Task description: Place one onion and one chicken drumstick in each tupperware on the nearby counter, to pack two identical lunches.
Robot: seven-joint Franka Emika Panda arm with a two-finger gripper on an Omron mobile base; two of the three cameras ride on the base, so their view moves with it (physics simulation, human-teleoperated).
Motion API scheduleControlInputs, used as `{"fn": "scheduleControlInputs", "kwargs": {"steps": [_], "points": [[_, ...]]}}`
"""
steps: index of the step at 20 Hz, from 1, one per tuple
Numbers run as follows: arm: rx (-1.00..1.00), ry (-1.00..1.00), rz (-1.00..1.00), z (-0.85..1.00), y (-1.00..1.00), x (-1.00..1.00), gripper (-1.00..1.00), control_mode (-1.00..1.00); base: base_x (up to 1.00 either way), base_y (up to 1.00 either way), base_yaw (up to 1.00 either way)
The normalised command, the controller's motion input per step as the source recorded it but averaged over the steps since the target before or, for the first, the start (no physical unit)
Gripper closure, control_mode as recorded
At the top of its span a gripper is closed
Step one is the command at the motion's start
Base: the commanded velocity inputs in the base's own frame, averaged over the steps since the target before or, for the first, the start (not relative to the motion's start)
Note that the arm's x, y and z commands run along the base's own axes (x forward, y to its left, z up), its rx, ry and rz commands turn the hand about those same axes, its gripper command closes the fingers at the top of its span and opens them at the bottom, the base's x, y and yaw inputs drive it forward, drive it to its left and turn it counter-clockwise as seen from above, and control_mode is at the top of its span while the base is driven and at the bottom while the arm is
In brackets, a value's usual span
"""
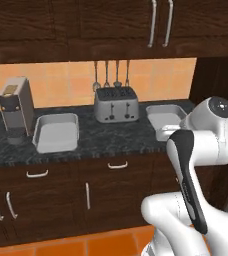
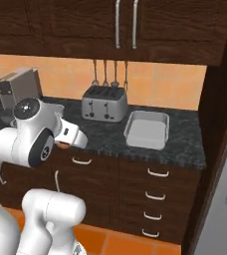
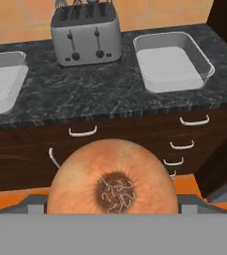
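While the end effector (image 3: 112, 211) grips an onion (image 3: 111, 177) out in front of the drawers, two trays (image 3: 172, 62) (image 3: 1, 79) lie on the counter (image 3: 95, 94), a toaster (image 3: 86, 35) standing between them.

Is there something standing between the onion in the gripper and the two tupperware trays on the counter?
Nothing visible. In the hand view the onion sits in front of the counter, and both tupperware trays lie open and empty. The toaster stands between them, not in front of either.

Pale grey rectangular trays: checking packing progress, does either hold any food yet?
No, the right tray and the left tray show bare floors.
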Motion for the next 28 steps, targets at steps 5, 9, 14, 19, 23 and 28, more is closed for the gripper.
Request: {"fn": "scheduleControlInputs", "kwargs": {"steps": [5, 9, 14, 19, 23, 28], "points": [[0.00, 0.00, 0.00, 0.00, 0.00, 0.00, 1.00, 1.00, 0.16, 1.00, -0.11], [0.00, 0.00, 0.00, 0.00, 0.00, 0.00, 1.00, 1.00, 0.26, 0.84, -0.12], [0.00, 0.00, 0.00, 0.00, 0.00, 0.00, 1.00, 1.00, 0.26, 0.65, -0.15], [0.00, 0.00, 0.00, 0.00, 0.00, 0.00, 1.00, 1.00, 0.63, 0.49, -0.10], [0.00, 0.00, 0.00, 0.00, 0.00, 0.00, 1.00, 1.00, 0.69, 0.21, 0.00], [0.00, 0.00, 0.00, -0.19, 0.06, 0.18, 1.00, -1.00, 0.23, 0.10, 0.00]]}}
